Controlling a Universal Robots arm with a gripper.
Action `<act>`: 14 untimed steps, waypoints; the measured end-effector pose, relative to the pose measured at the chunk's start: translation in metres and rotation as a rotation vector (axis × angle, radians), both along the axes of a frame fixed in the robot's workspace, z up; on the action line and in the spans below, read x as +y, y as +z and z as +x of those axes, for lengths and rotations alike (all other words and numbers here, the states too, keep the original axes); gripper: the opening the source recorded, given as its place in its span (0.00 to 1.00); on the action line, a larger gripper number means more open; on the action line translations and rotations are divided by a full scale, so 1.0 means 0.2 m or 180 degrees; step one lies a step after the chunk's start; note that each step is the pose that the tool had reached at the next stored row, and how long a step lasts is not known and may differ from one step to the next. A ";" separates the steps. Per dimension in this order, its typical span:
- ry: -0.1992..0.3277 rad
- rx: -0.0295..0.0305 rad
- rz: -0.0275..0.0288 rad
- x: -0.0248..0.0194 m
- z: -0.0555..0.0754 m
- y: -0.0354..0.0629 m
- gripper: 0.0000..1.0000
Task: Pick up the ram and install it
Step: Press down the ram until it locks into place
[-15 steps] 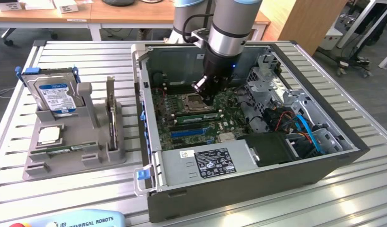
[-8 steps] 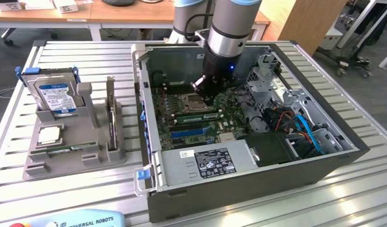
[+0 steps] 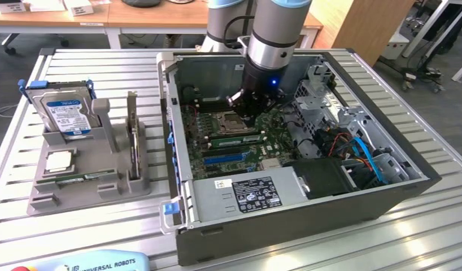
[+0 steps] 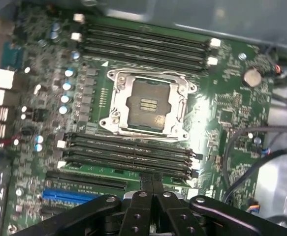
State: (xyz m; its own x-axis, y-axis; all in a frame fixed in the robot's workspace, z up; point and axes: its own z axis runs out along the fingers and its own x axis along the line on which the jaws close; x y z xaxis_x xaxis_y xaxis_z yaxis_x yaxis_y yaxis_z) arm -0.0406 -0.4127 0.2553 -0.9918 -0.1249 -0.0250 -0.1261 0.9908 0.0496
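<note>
Your grey-and-silver Universal Robots arm reaches steeply down from the top of the exterior view, its wrist nearly vertical with a small blue light glowing on it; your black two-fingered metal gripper points straight down, fingers pressed together

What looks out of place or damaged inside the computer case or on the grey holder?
Nothing stands out. The shut gripper is down at the memory slots beside the processor socket; the hard drive stands in its holder.

Matt grey metal PC case, glossy green motherboard, black matt claw.
</note>
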 end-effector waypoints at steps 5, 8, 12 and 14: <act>-0.0290 0.0000 0.0000 0.000 0.00 -0.007 0.10; -0.0447 0.0000 0.0000 0.000 0.00 -0.011 0.10; -0.0472 0.0000 0.0000 0.000 0.00 -0.011 0.10; -0.0472 0.0000 0.0000 0.000 0.00 -0.011 0.10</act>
